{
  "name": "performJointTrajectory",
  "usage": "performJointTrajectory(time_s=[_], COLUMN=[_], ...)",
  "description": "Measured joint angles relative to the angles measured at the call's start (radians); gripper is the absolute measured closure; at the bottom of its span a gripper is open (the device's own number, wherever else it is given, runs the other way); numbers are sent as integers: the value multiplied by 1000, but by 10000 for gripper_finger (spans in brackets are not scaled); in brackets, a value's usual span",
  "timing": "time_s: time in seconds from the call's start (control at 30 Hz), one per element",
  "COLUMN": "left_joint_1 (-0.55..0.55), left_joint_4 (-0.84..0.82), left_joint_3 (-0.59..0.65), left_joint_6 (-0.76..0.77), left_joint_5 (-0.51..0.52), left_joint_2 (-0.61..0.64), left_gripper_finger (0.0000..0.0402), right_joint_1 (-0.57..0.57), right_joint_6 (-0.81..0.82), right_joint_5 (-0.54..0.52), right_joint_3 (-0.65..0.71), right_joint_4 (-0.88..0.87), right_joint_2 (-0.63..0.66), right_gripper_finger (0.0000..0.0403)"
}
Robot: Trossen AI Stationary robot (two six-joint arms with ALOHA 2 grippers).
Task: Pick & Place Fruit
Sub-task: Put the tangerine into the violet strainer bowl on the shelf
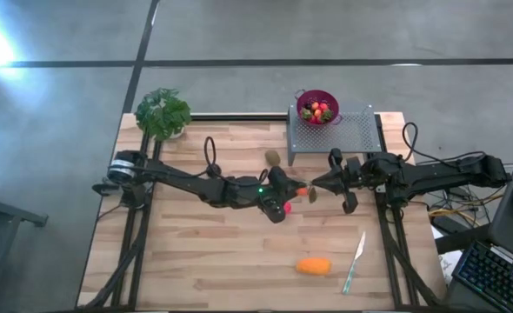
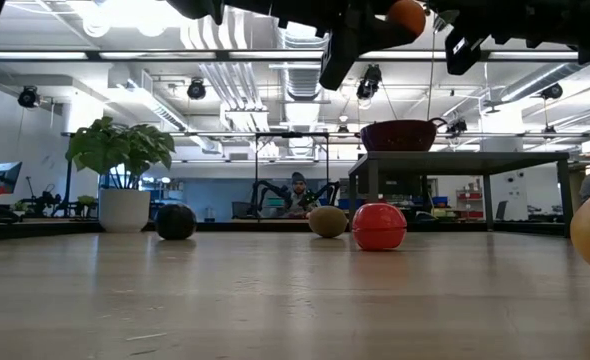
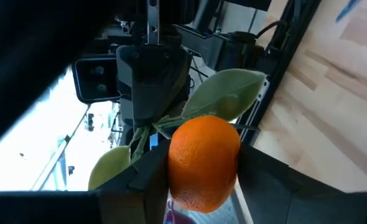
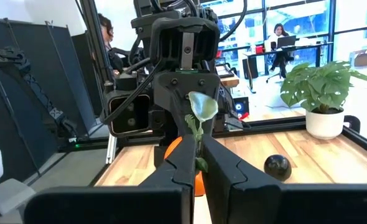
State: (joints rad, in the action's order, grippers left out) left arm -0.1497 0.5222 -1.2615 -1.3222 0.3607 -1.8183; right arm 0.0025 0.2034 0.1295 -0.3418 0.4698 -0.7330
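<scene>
A small orange (image 3: 203, 163) with green leaves (image 3: 227, 93) hangs in mid-air over the table's middle (image 1: 302, 190). My left gripper (image 3: 202, 186) reaches in level from the table's left and holds the orange. My right gripper (image 4: 199, 163) comes level from the right and is shut on the orange's leafy stem. A brown kiwi (image 1: 273, 157), a pink-red ball (image 2: 379, 226) and a dark plum (image 2: 175, 221) rest on the table. An oblong orange piece (image 1: 314, 265) lies toward the near edge. My left gripper pinches the orange's round body (image 3: 177, 168) between its two fingers, level, from the table's left. The orange is lifted clear of the table. My right gripper pinches the green stem and leaf base (image 4: 198, 132) between its shut fingers, level, from the table's right, opposite the other gripper.
A purple bowl (image 1: 317, 108) with several fruit pieces stands on a grey mesh rack (image 1: 343, 135) at the far right. A potted green plant (image 1: 163, 113) stands at the far left corner. A slim pale knife (image 1: 354, 261) lies near the front right.
</scene>
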Motion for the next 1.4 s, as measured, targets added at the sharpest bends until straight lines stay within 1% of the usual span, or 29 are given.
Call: performJointTrajectory(time_s=[0.13,0.37,0.47,0.6,0.67,0.73,0.87,0.97,1.2,1.33,1.4], left_joint_1=[-1,-2,-6,-23,-37,-47,-54,-54,-54,-54,-54], left_joint_4=[0,-10,-31,-83,-123,-150,-185,-214,-281,-296,-300], left_joint_3=[-3,-8,-8,-8,-1,10,32,40,41,41,41], left_joint_6=[64,79,108,187,233,294,435,532,673,747,771], left_joint_5=[-1,1,21,69,83,85,79,78,69,67,48], left_joint_2=[0,0,3,9,21,36,71,86,86,86,86], left_gripper_finger=[208,141,118,104,104,106,105,104,103,103,103], right_joint_1=[0,0,0,-1,-1,-2,-37,-83,-228,-326,-376], right_joint_6=[0,2,2,-15,-36,-57,-77,-82,-123,-130,-134], right_joint_5=[0,0,0,-4,-43,-105,-203,-232,-238,-238,-238], right_joint_3=[0,0,0,0,0,-1,-42,-108,-338,-471,-530], right_joint_4=[-1,-2,-2,-3,-4,-26,-151,-262,-571,-741,-813], right_joint_2=[0,0,0,0,0,3,5,-2,-19,-62,-97], right_gripper_finger=[391,391,391,390,390,390,390,390,390,390,390])
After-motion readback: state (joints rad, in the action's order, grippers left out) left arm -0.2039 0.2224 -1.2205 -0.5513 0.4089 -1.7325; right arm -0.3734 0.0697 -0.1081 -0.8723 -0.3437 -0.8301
